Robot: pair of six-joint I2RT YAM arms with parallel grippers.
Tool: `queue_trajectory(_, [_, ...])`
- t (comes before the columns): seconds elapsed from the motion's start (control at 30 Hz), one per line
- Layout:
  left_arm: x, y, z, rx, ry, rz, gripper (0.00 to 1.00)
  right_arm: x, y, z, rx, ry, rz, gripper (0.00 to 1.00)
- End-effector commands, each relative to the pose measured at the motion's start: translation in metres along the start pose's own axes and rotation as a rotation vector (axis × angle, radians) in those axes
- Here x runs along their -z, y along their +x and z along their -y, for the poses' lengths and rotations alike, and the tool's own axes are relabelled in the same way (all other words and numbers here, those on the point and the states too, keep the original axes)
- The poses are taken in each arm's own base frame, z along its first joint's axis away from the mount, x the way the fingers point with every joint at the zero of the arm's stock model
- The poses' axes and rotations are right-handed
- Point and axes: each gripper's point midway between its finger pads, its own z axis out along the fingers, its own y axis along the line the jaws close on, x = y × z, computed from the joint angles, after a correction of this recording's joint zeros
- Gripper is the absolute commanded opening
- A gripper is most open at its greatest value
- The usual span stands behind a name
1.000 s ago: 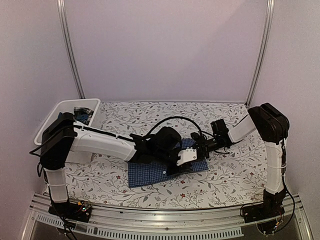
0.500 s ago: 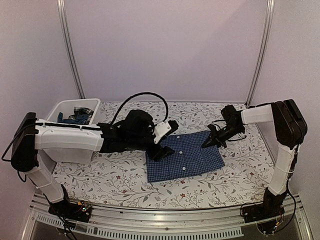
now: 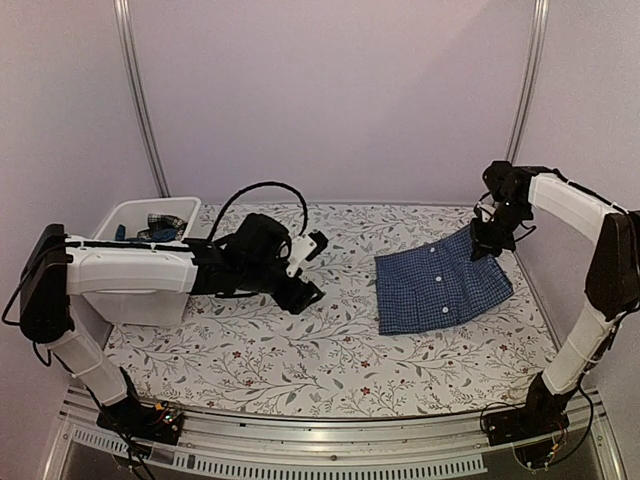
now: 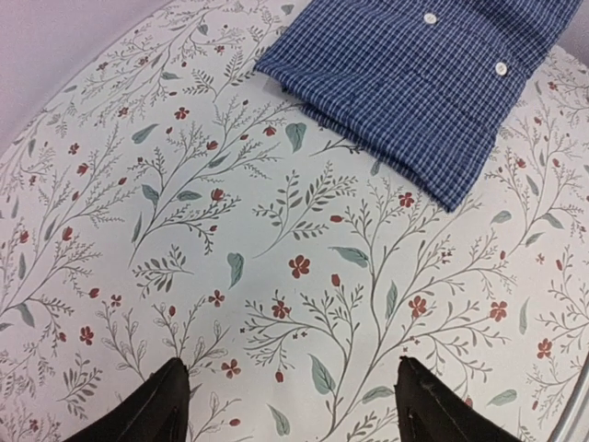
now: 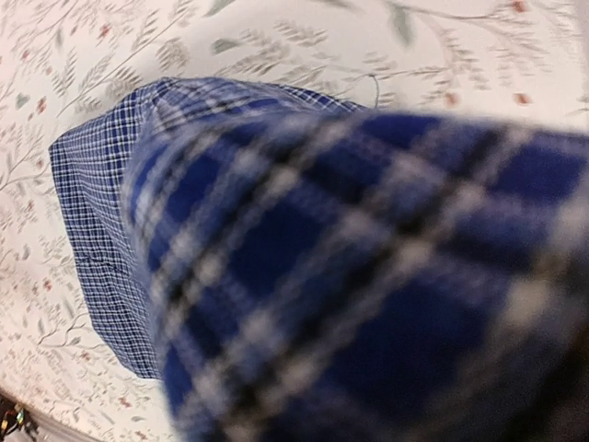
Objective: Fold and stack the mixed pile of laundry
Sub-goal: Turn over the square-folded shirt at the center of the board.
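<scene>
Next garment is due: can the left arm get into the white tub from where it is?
Probably yes. The left gripper hangs open and empty over the floral tablecloth beside the white tub, whose top is open; nothing lies between them.

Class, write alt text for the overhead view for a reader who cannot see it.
The right arm's fingers pinch the far corner of a folded blue checked shirt, holding it raised off a floral tablecloth. The left arm's fingers hang open to its left; a white tub holding more clothes sits far left.
</scene>
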Motion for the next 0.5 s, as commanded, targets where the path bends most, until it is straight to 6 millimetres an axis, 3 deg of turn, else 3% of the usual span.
queue_trajectory(0.0, [0.015,0.008,-0.021,0.049,-0.051,-0.025,0.77,0.064,-0.015,0.083,-0.042,0.415,0.147,0.0])
queue_trajectory(0.1, [0.025,0.015,-0.028,0.089,-0.068,-0.043,0.77,0.101,-0.025,0.113,-0.073,0.618,0.214,0.0])
queue_trajectory(0.27, [0.047,0.034,-0.039,0.123,-0.1,-0.051,0.78,0.161,-0.054,0.135,-0.096,0.849,0.34,0.0])
queue_trajectory(0.33, [0.055,0.045,-0.045,0.131,-0.127,-0.07,0.78,0.175,-0.067,0.132,-0.068,0.895,0.363,0.0])
queue_trajectory(0.4, [0.062,0.056,-0.05,0.14,-0.148,-0.083,0.78,0.179,-0.081,0.114,0.002,0.899,0.377,0.0])
queue_trajectory(0.47, [0.067,0.063,-0.053,0.148,-0.158,-0.086,0.79,0.157,-0.093,0.076,0.127,0.873,0.374,0.0])
